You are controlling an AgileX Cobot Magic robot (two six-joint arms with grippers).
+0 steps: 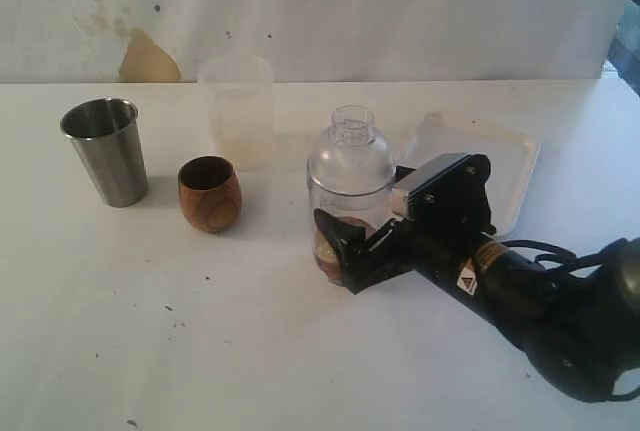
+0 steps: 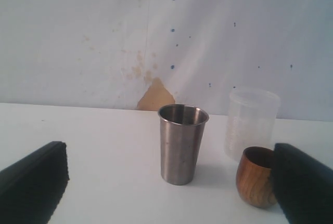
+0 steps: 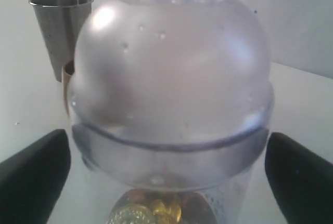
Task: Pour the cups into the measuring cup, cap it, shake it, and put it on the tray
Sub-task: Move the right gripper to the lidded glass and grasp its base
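Note:
The measuring cup (image 1: 350, 191) stands on the table left of the tray (image 1: 512, 163), with a clear domed cap (image 1: 352, 146) on it and gold and brown pieces (image 3: 156, 209) at its bottom. My right gripper (image 1: 340, 251) is open, one finger on each side of the cup's lower body, and small gaps show at both fingers (image 3: 31, 174). The steel tumbler (image 1: 105, 151) and the wooden cup (image 1: 210, 194) stand upright at the left. In the left wrist view my left gripper (image 2: 169, 182) is open, well above the table, facing the steel tumbler (image 2: 182, 143) with the wooden cup (image 2: 255, 177) by one finger.
A frosted whitish cup (image 1: 237, 111) stands behind the wooden cup, near the stained back wall. The right arm lies across the table's front right, just in front of the tray. The left arm does not show in the exterior view.

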